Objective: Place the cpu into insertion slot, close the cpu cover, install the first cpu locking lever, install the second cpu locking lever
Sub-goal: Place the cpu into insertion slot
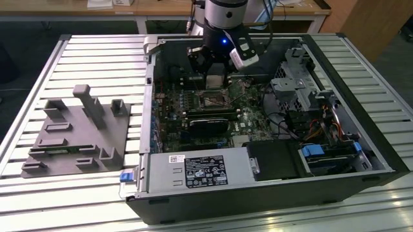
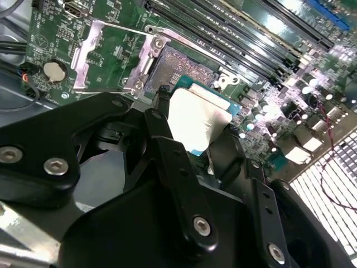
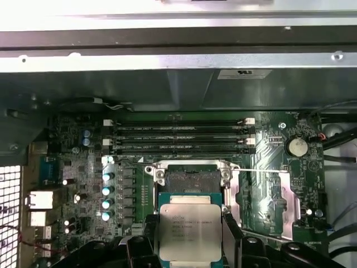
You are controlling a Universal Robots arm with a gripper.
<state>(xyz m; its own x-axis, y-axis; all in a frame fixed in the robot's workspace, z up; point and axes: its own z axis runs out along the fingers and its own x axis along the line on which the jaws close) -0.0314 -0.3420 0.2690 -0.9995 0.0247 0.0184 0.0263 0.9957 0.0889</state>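
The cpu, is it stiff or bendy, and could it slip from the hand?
Probably stiff: the cpu sits flat in the hand without bowing. Its smooth metal face and thin edges look slippery, so it might slide. Likely light, being thin.

Computer case (image 1: 258, 205) on the table (image 1: 96, 48); fixture block (image 1: 71, 140) at the exterior view's left of it. In the first wrist view I see the cpu (image 3: 189, 223) in the end effector (image 3: 188, 241), just beside the insertion slot (image 3: 188, 177). The cpu cover (image 3: 286, 195) lies open alongside the slot.
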